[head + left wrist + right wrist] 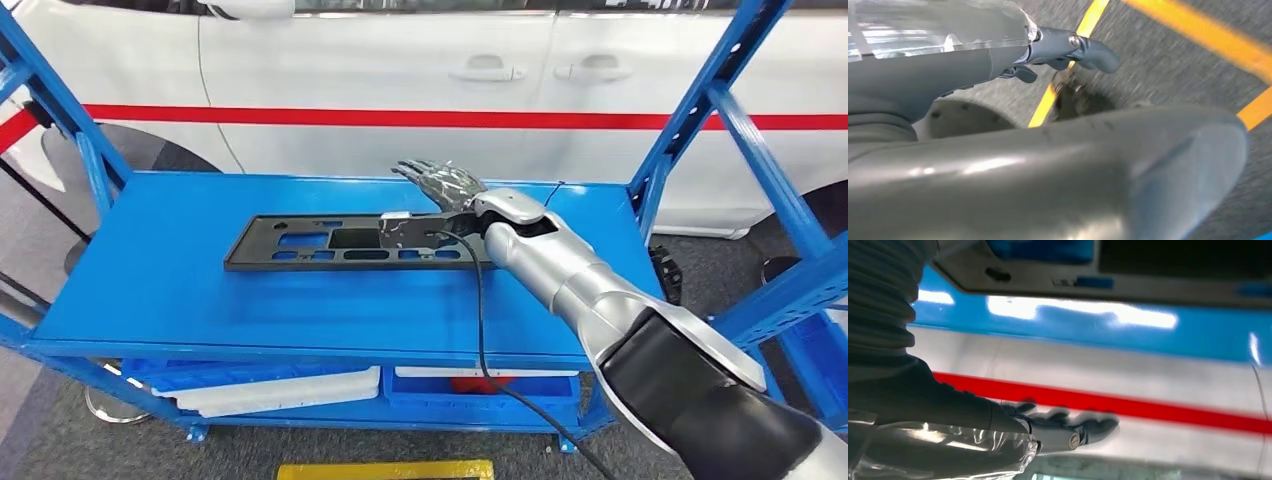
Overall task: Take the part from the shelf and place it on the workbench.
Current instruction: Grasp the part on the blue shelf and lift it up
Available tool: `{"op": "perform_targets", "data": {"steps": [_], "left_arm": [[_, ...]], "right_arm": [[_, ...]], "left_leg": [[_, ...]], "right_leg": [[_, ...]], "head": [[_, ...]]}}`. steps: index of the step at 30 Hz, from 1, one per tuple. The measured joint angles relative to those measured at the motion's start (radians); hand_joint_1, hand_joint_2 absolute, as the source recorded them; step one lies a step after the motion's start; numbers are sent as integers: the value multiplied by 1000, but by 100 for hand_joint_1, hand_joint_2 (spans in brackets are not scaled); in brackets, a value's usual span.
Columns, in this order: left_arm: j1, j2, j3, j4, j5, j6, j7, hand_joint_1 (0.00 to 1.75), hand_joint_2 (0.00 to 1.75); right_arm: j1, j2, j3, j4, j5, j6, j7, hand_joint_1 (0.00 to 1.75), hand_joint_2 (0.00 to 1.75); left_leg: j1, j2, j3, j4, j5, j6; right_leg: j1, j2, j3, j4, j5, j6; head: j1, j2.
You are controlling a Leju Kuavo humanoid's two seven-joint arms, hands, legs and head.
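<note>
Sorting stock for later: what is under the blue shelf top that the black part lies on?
Below the blue shelf top, a white tray and a blue bin with something red inside show at the front. The shelf top covers everything further back.

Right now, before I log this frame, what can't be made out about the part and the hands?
- Head view: the right hand reaches over the black part on the blue shelf; contact unclear, the forearm covers the part's right end.
- Right wrist view: fingertips blurred; part cut off by the frame edge.
- Left wrist view: the left hand over the floor, its fingers mostly hidden.
</note>
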Motion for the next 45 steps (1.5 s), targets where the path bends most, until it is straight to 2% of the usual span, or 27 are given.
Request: {"op": "perform_targets", "data": {"steps": [2,4,5,7,8,9,10,11,12,13,14,15,16,17,19,21,23,24,27,28,29,32,34,45], "left_arm": [[-9,-1,-1,0,-1,7,9,0,0],[-20,0,-1,0,-2,10,11,0,0],[-26,0,-1,-1,-2,10,11,0,0],[-33,0,-1,-1,-3,12,11,0,0],[-34,0,-1,-1,-3,14,12,0,0],[-32,1,-1,-1,-3,16,14,0,0],[-30,2,-1,-1,-3,18,17,0,0],[-28,3,-1,-1,-3,21,21,0,0],[-25,3,-1,0,-2,24,25,0,0],[-23,4,-1,0,-2,26,29,0,0],[-23,4,-2,0,-2,27,31,0,0],[-24,4,-2,0,-2,28,32,0,0],[-25,4,-2,0,-2,28,32,0,0],[-26,4,-2,0,-2,28,33,0,0],[-26,4,-2,0,-4,29,34,0,0],[-26,4,-4,0,-8,31,37,0,0],[-26,5,-9,0,-11,32,42,0,0],[-26,5,-13,0,-14,33,45,0,0],[-26,6,-24,0,-25,40,49,0,0],[-27,6,-28,0,-28,44,50,0,0],[-27,6,-31,0,-32,48,51,0,0],[-26,6,-44,0,-41,63,59,0,0],[-26,7,-50,0,-46,69,64,0,0],[-38,12,-113,0,-115,77,27,0,0]], "right_arm": [[-1,57,5,12,-1,-5,3,0,175],[-3,116,12,23,-1,-10,4,0,175],[0,138,18,30,-1,-12,5,0,175],[9,172,28,47,-1,-12,8,0,175],[13,184,31,56,-2,-12,9,0,175],[16,194,33,62,-6,-13,10,0,175],[17,201,34,68,-12,-15,10,0,175],[18,207,35,73,-20,-16,10,0,175],[18,212,35,77,-28,-18,8,0,175],[19,216,35,80,-36,-19,5,0,175],[19,220,35,83,-41,-20,4,0,175],[20,222,35,86,-44,-21,3,0,175],[20,224,35,88,-46,-21,2,0,131],[20,226,35,90,-49,-21,2,0,87],[19,229,34,92,-66,-14,1,0,0],[19,229,28,95,-100,9,0,0,0],[20,229,16,99,-138,37,-5,0,0],[22,229,9,101,-156,47,-10,0,44],[37,226,-18,105,-202,52,-34,0,44],[46,224,-28,105,-212,46,-41,0,0],[55,221,-37,105,-219,41,-46,0,0],[76,210,-56,102,-232,32,-57,0,0],[88,201,-66,99,-243,32,-66,0,0],[136,131,-109,75,-274,3,-94,0,0]], "left_leg": [[0,3,2,26,4,-11],[1,8,-46,119,24,-25],[4,10,-83,177,15,-32],[11,12,-160,266,-48,-45],[16,14,-188,280,-78,-51],[19,15,-205,270,-88,-56],[22,17,-210,233,-67,-59],[23,17,-206,175,-18,-61],[25,18,-199,107,49,-62],[25,18,-193,50,100,-59],[24,18,-187,14,137,-53],[22,17,-185,-1,153,-46],[20,17,-183,0,150,-39],[21,16,-181,1,156,-36],[21,14,-180,-1,158,-37],[20,11,-179,-2,157,-34],[18,9,-178,-2,154,-30],[18,8,-178,-2,153,-28],[17,8,-178,-2,152,-23],[16,8,-178,-1,152,-22],[15,8,-178,-1,152,-21],[12,8,-178,0,152,-18],[11,8,-178,0,153,-17],[13,8,-178,0,155,-16]], "right_leg": [[-1,8,18,-4,-8,-10],[-8,13,44,-15,-28,-20],[-12,13,58,-20,-39,-21],[-16,11,86,-22,-64,-22],[-18,10,101,-23,-77,-20],[-20,11,116,-22,-90,-19],[-22,12,130,-22,-101,-16],[-25,13,145,-21,-113,-13],[-27,14,157,-20,-124,-8],[-27,15,166,-17,-133,-3],[-26,16,170,-15,-141,3],[-25,17,172,-14,-147,9],[-24,17,173,-13,-151,14],[-23,16,173,-12,-155,13],[-22,15,176,-12,-159,2],[-22,13,178,-14,-160,-6],[-23,12,182,-19,-160,-6],[-23,12,183,-21,-160,-6],[-24,11,185,-25,-160,-5],[-24,11,185,-26,-159,-3],[-25,11,185,-26,-159,0],[-29,10,185,-27,-158,20],[-30,10,185,-27,-158,27],[-30,9,182,-23,-157,31]], "head": [[1,0],[1,0],[1,0],[1,0],[0,0],[0,0],[0,0],[0,0],[0,0],[0,0],[0,0],[1,0],[1,0],[1,0],[0,0],[0,0],[1,0],[1,0],[1,0],[1,0],[1,0],[1,0],[1,0],[1,0]]}}
